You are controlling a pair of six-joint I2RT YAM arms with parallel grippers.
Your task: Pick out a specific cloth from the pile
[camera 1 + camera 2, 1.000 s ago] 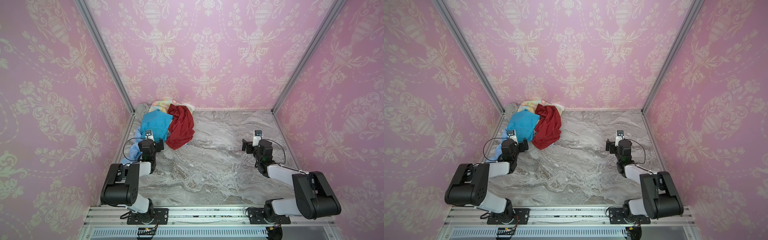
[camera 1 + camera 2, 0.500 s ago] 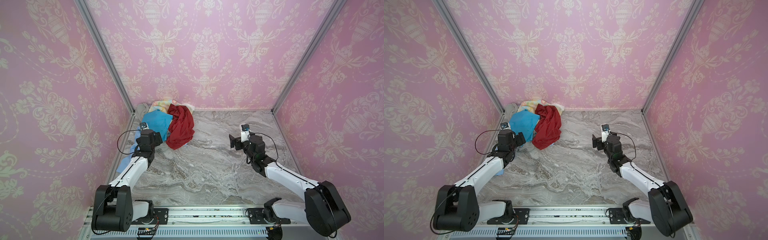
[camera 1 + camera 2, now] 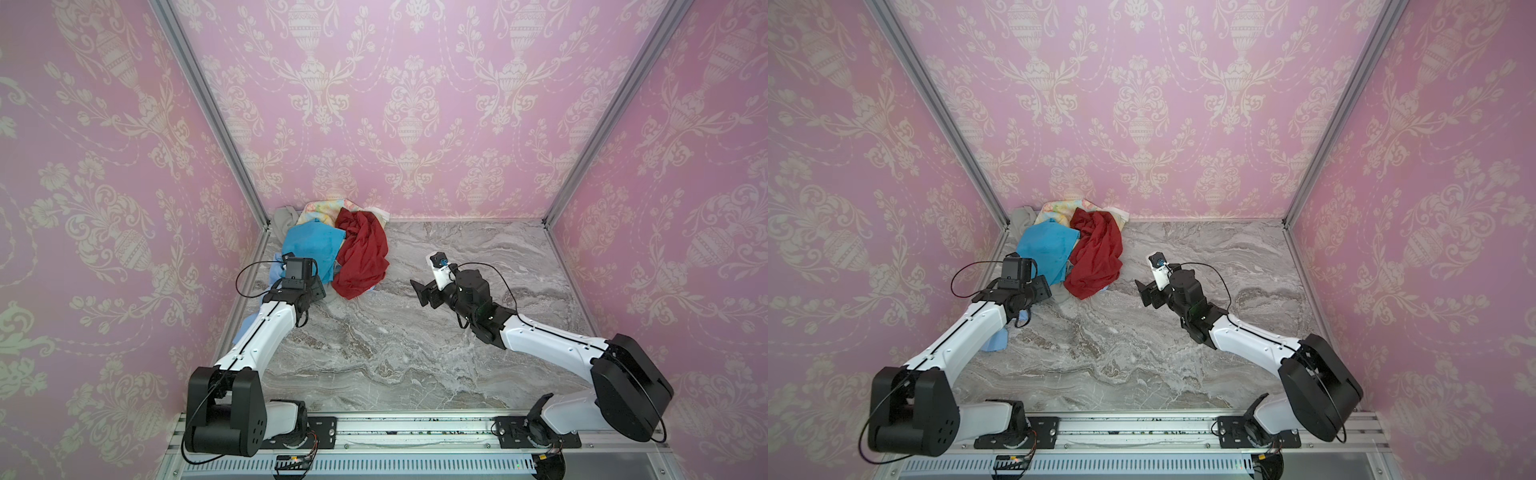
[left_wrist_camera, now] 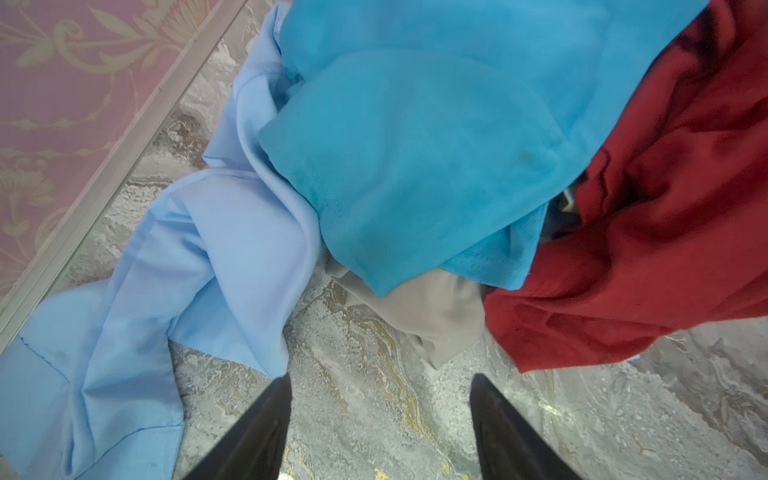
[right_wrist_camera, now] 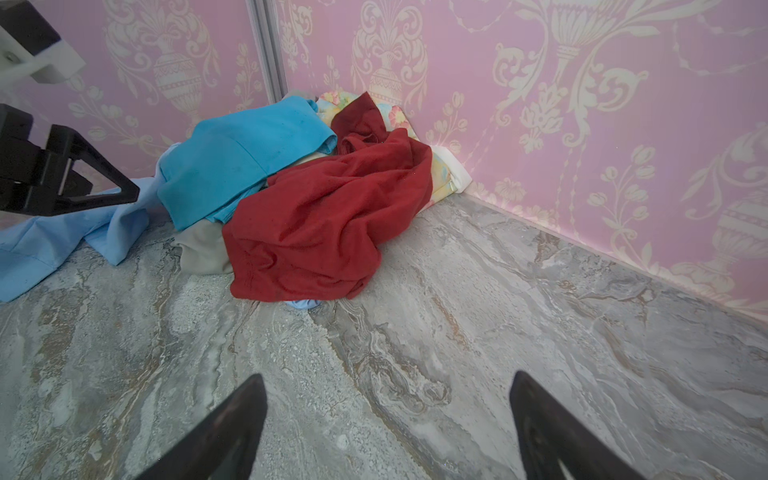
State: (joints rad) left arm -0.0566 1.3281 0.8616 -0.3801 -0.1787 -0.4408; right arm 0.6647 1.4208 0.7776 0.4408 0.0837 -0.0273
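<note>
Facing your left claw [image 4: 382, 378], jaws apart and empty: cloth [image 4: 436, 320], grey, under pile [image 5: 311, 199]; your right claw [image 5: 387, 376] apart, empty.

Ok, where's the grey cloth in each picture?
Top view: grey cloth peeks out in the back corner, behind the turquoise cloth.
Top view: same back corner.
Left wrist: pokes out under the turquoise cloth, beside the red cloth.
Right wrist: low down, between the pale blue cloth and the red cloth.
Shared landmark: the red cloth, in all four.
</note>
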